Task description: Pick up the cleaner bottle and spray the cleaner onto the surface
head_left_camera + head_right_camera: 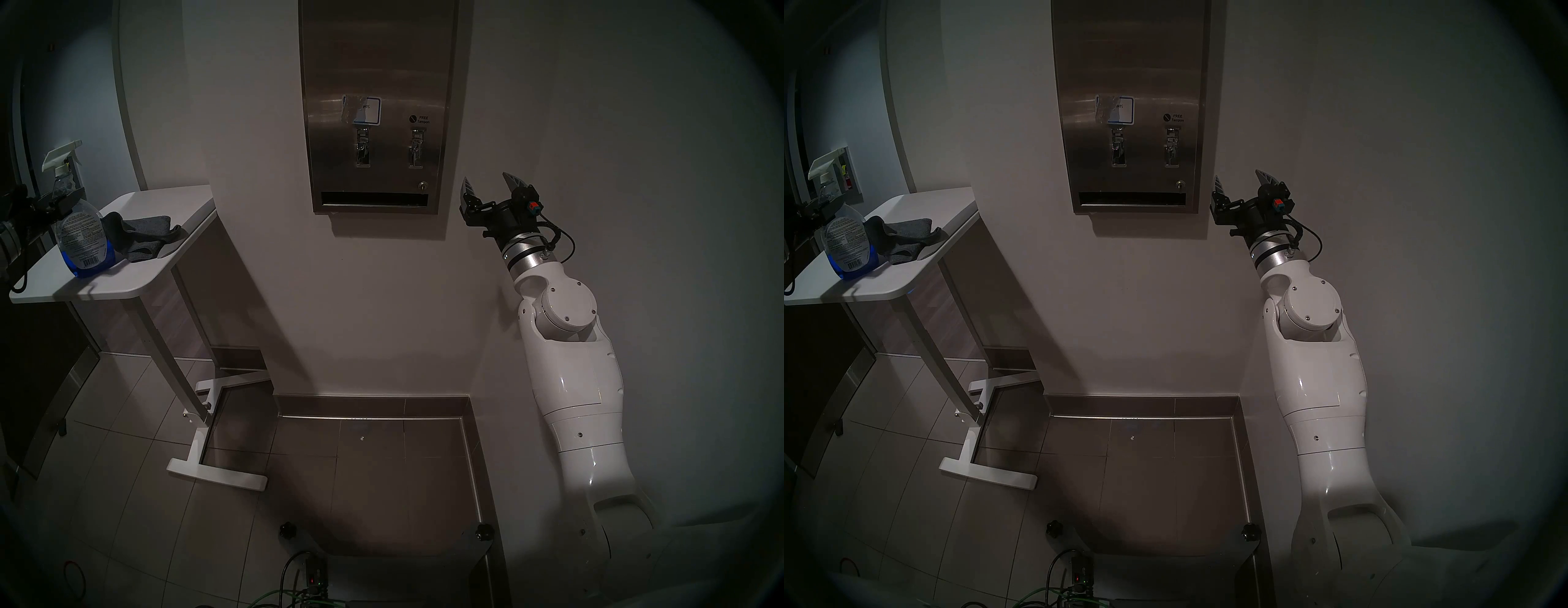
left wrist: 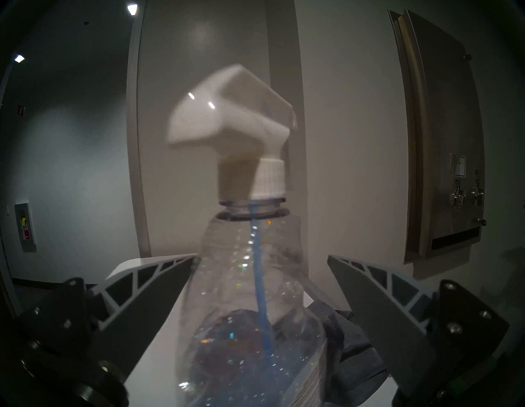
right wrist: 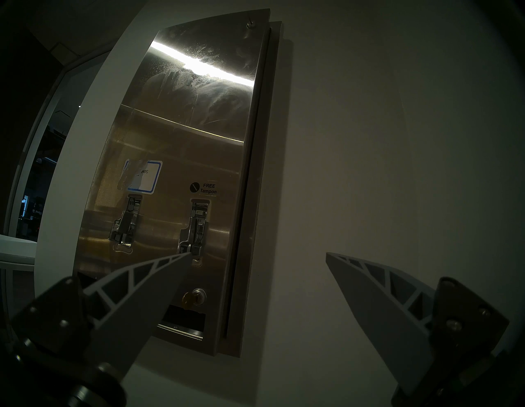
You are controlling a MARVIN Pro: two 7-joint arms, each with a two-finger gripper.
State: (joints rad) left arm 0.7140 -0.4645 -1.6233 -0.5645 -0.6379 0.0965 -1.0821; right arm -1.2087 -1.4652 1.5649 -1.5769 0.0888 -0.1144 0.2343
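The cleaner bottle (image 1: 82, 237) stands upright on the small white table (image 1: 127, 280) at the far left, with blue liquid (image 1: 87, 263) low inside it and a white spray head (image 2: 227, 113). My left gripper (image 2: 262, 257) is open around the bottle's shoulder. Its left finger (image 2: 159, 287) is at the plastic and the right finger (image 2: 369, 290) is apart from it. The steel dispenser front (image 1: 373, 63) hangs on the wall. In the right wrist view it shows whitish smears (image 3: 181, 79) near its top. My right gripper (image 1: 486, 182) is open and empty, just right of the dispenser's lower corner.
A grey cloth (image 1: 144, 235) lies crumpled on the table right behind the bottle. The table's white foot (image 1: 216, 471) reaches out over the tiled floor. Cables and my base (image 1: 305, 581) are at the bottom. The white wall is close behind my right arm.
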